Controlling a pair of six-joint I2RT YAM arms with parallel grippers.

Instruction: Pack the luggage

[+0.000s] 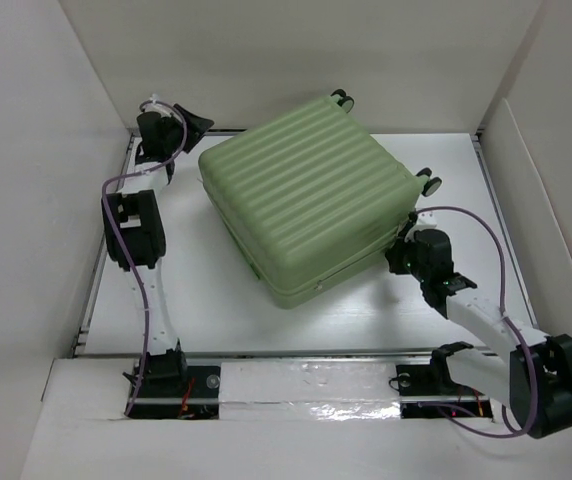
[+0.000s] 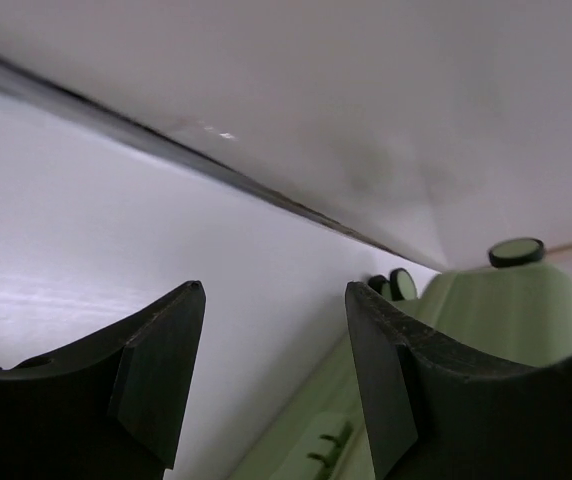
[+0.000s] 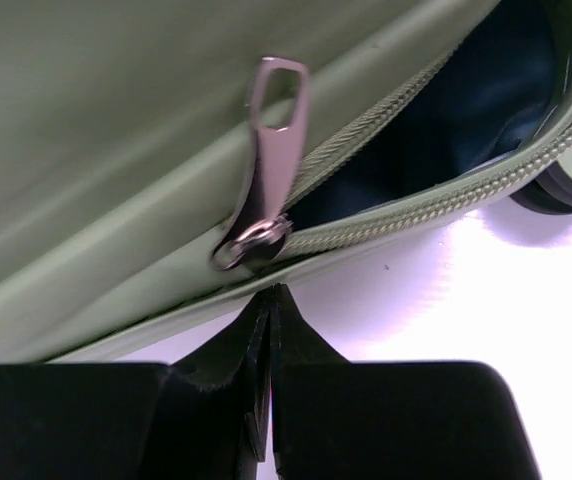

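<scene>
The luggage [image 1: 306,200] is a light green ribbed suitcase lying flat in the middle of the table, its wheels [image 1: 429,182] at the far right. My right gripper [image 3: 271,295] is shut and empty, its tips just below the silver zipper slider [image 3: 251,245]. The pull tab [image 3: 271,150] lies up against the shell. To the right of the slider the zip gapes and dark blue lining [image 3: 466,110] shows. My left gripper [image 2: 271,290] is open and empty beside the suitcase's far left corner [image 2: 506,310]. In the top view it [image 1: 198,125] is at the back left.
White walls [image 1: 26,200] enclose the table on the left, back and right. The back wall [image 2: 316,90] is close in front of my left gripper. A taped rail [image 1: 306,385] runs along the near edge between the arm bases. A wheel [image 3: 566,190] sticks out from the suitcase's end by the zip gap.
</scene>
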